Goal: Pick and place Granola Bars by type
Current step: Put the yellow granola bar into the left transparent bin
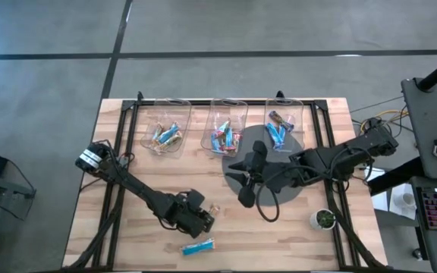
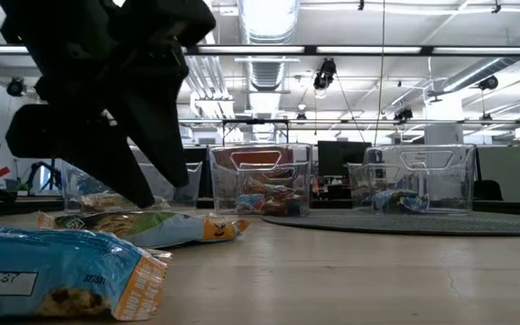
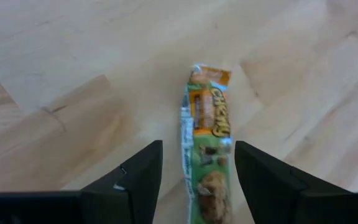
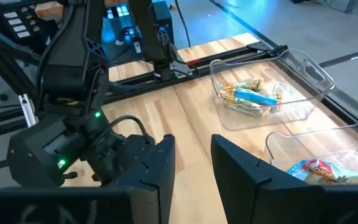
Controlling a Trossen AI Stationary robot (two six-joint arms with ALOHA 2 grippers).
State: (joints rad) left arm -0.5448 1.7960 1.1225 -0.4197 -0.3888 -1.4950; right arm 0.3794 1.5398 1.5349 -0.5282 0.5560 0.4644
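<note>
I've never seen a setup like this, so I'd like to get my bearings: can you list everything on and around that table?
Clear plastic bins: three, in a row along the far edge of the table, each holding wrapped bars.
Green-and-orange granola bar: one, on the wood between the open left tool's fingers.
Blue granola bar: one, loose near the front edge.
Dark round mat: one, grey, right of centre, under the right arm.
Small potted plant: one, green, front right corner.
Wooden table: one, light wood with black rails.
Left tool: black, low over the green-and-orange bar.
Right tool: black, over the mat's left part.
</note>
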